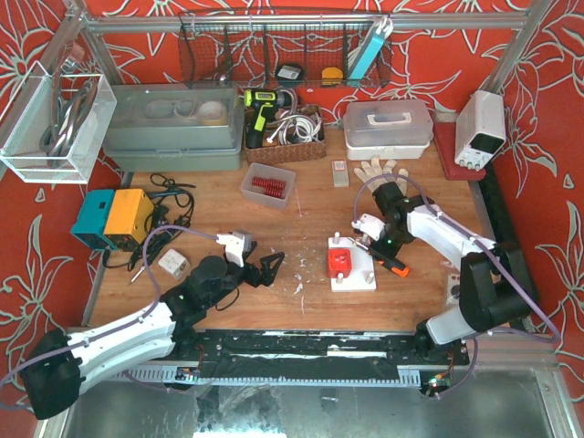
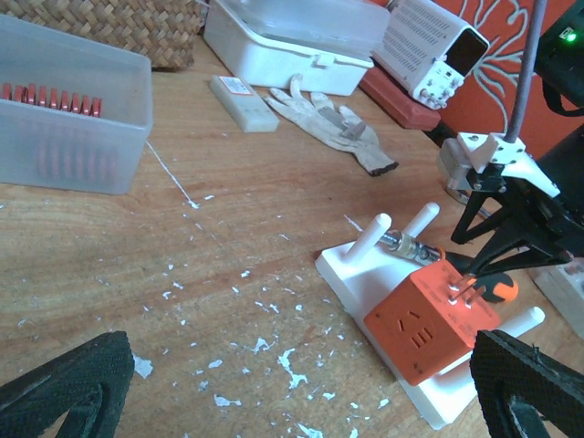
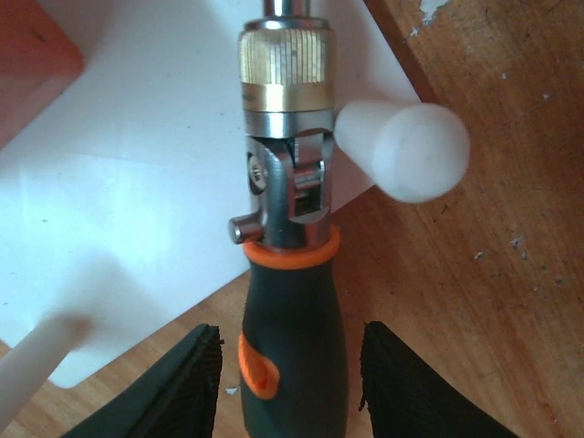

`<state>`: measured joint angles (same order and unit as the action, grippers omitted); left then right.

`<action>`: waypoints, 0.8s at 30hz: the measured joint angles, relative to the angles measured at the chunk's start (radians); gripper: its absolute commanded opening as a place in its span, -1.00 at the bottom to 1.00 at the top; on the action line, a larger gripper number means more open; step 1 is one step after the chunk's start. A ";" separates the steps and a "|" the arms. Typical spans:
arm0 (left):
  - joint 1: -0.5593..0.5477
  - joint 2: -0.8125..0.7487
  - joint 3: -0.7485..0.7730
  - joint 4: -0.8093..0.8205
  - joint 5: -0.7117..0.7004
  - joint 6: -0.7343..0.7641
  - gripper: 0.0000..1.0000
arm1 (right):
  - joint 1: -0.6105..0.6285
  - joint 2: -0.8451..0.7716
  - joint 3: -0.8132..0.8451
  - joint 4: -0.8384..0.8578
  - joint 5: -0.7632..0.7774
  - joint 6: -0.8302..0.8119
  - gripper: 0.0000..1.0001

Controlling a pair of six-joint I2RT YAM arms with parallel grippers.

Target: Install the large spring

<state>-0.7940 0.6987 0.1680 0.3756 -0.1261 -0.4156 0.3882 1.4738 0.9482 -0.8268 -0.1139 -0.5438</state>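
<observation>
**Inspector:** Where is the spring lying?

**Operator:** The red springs [image 1: 267,187] are sitting in a row in the clear bin [image 1: 288,179], on the far side of the table near the middle. I cannot tell which one is the large spring. The row is running left to right. Which way each coil is pointing is too small to read.

**Inspector:** Which arm is standing nearer?

**Operator:** The left gripper [image 1: 272,267]. The bin is lying directly to its far side, while the right gripper [image 3: 290,365] is working well to the right of it.

**Inspector:** What are the fingers doing?

**Operator:** The left fingers are standing fully apart and holding nothing. The right fingers are straddling the black handle of the screwdriver [image 3: 290,301]. A thin gap is showing on each side, so I cannot tell whether they are gripping it.

**Inspector:** How is the tool lying?

**Operator:** It is resting across the right edge of the white plate [image 1: 358,279], just beside a peg [image 3: 401,151]. Its long axis is running from near-right to far-left, with the handle nearest the right gripper and the metal end pointing past the far side of the orange block [image 1: 339,262].

**Inspector:** What is your judgement?

**Operator:** Fetching a spring is likely falling to the left arm, reaching straight toward the far side.
</observation>
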 measured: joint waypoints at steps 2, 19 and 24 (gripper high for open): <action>0.000 0.003 0.000 0.000 -0.002 0.000 1.00 | -0.007 0.016 0.000 0.009 0.000 -0.002 -0.09; 0.000 0.026 0.000 0.001 -0.012 0.000 1.00 | -0.024 0.116 0.000 0.060 -0.031 -0.021 -0.12; 0.000 0.026 0.000 0.001 -0.016 0.000 1.00 | -0.024 0.116 0.000 0.064 -0.045 -0.030 -0.41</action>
<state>-0.7940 0.7250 0.1680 0.3763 -0.1417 -0.4152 0.3645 1.5898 0.9482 -0.7624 -0.1585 -0.5739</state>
